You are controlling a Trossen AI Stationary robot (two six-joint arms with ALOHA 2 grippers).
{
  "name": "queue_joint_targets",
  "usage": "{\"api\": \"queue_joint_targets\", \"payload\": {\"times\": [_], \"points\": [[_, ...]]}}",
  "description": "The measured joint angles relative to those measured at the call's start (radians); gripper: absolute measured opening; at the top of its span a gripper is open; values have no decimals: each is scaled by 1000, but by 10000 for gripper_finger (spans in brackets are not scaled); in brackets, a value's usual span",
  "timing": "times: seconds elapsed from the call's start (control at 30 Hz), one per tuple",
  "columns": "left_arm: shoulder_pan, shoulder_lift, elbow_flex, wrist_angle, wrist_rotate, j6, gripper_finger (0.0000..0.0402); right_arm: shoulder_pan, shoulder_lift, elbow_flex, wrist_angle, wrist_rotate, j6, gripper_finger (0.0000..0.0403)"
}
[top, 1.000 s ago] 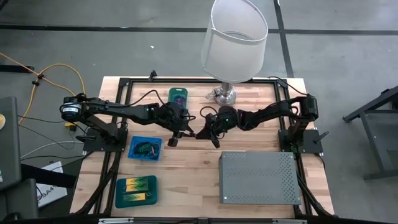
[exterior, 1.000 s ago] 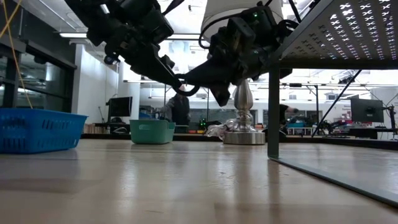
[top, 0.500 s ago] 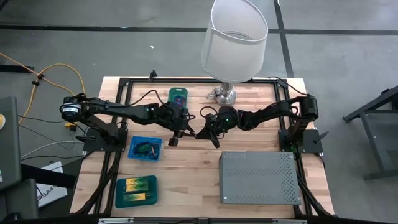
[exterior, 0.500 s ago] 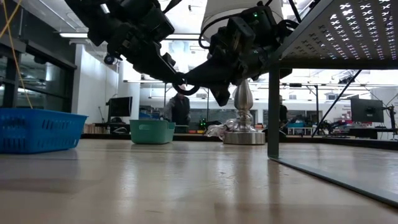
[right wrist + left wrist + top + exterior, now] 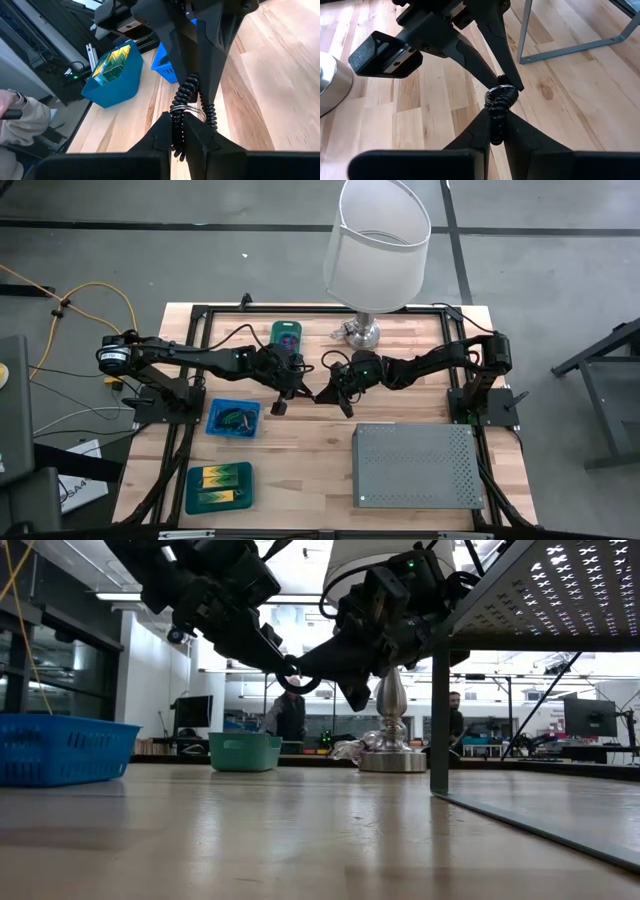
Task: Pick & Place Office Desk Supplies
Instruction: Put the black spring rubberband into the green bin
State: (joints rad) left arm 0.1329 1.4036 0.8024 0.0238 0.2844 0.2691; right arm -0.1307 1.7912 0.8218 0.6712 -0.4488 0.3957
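Held above the middle of the counter (image 5: 300, 445), a black coiled cord with a metal ring (image 5: 497, 107), light and springy, is pinched from both ends by the left gripper (image 5: 496, 136) and right gripper (image 5: 178, 131), jaws clamped; grip the coil, not the slippery ring.

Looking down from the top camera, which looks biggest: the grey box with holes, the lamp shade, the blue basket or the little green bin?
1. Grey box with holes.
2. Lamp shade; it stands high, nearer the camera, so it may look bigger than it is.
3. Blue basket.
4. Little green bin.
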Motion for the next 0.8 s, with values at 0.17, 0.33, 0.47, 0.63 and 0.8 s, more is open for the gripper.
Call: {"api": "queue_joint_targets", "payload": {"times": [0.17, 0.33, 0.47, 0.63, 0.8], "points": [[0, 0, 0, 0, 0, 0, 30, 0, 0, 0, 0, 2, 1, 36], [0, 0, 0, 0, 0, 0, 29, 0, 0, 0, 0, 8, -2, 73], [0, 0, 0, -1, 0, 0, 29, 0, 0, 0, 0, 8, 0, 101], [0, 0, 0, -26, 0, -19, 29, -4, 0, 0, -2, 5, -2, 121], [0, 0, 0, -63, -1, -34, 29, -21, 0, 0, -41, 5, -6, 125]]}}
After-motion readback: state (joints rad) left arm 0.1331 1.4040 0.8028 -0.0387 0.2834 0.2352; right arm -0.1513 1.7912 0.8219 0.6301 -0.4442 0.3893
